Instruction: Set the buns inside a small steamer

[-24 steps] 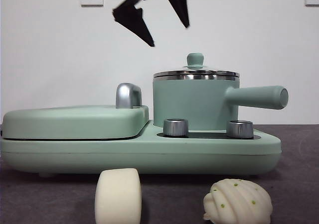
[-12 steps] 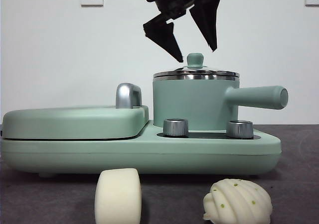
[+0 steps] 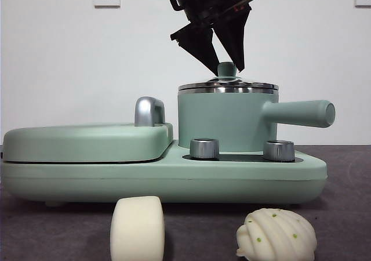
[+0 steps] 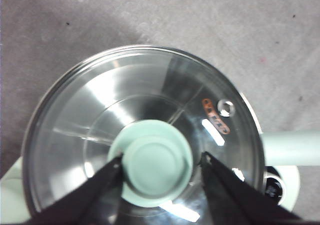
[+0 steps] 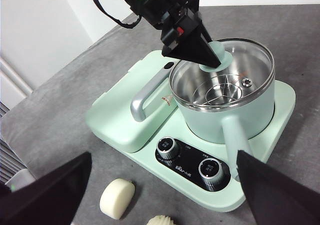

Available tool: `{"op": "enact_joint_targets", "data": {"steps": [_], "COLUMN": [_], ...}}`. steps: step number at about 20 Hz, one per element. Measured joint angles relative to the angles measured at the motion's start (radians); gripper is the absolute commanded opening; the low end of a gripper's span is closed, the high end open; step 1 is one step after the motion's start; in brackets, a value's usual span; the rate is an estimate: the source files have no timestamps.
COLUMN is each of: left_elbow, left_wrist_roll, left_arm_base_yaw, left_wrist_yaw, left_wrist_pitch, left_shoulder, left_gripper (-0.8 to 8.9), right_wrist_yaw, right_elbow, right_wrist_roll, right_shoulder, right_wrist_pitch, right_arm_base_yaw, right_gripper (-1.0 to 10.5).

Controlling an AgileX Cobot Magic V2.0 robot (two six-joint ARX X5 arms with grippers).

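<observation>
My left gripper has its jaws spread either side of the green knob on the small steamer; my right gripper waits with jaws wide. White wall behind, grey counter below. Cream roll and shell bun lie on the counter just in front of the cooker.

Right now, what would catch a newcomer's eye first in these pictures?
The left gripper stands out, its open jaws straddling the green knob of the steamer lid. Next come the two buns on the table in front of the cooker: the smooth roll and the ridged bun.
</observation>
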Motion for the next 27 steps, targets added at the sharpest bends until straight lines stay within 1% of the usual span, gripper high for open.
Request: {"op": "enact_joint_targets", "data": {"steps": [2, 4, 7, 8, 12, 19, 21, 27], "left_elbow": [0.000, 0.000, 0.000, 0.000, 0.004, 0.077, 0.099, 0.101], "left_wrist_roll": [0.006, 0.012, 0.016, 0.017, 0.027, 0.027, 0.027, 0.027], "left_arm_base_yaw": [0.003, 0.004, 0.004, 0.004, 0.005, 0.024, 0.036, 0.111], "left_wrist_yaw": [-0.002, -0.004, -0.004, -0.004, -0.004, -0.002, -0.002, -0.002], "left_wrist_pitch": [0.000, 0.001, 0.001, 0.001, -0.002, -0.056, -0.084, -0.100], "left_shoulder": [0.000, 0.000, 0.000, 0.000, 0.000, 0.003, 0.001, -0.041], "left_gripper": [1.68, 1.26, 1.10, 0.89, 0.88, 0.88, 0.87, 0.87], "right_wrist_yaw": [0.000, 0.000, 0.000, 0.000, 0.000, 0.000, 0.000, 0.000], "right_elbow": [0.000, 0.000, 0.000, 0.000, 0.000, 0.000, 0.000, 0.000], "right_wrist_roll": [0.000, 0.000, 0.000, 0.000, 0.000, 0.000, 0.003, 0.043], "right_shoulder": [0.000, 0.000, 0.000, 0.000, 0.000, 0.000, 0.000, 0.000], "right_wrist_pitch": [0.000, 0.000, 0.000, 0.000, 0.000, 0.000, 0.000, -0.005], "right_arm_base_yaw": [0.000, 0.000, 0.000, 0.000, 0.000, 0.000, 0.000, 0.000], "right_gripper": [4.6, 4.6, 4.6, 4.6, 4.6, 4.6, 4.6, 4.6]}}
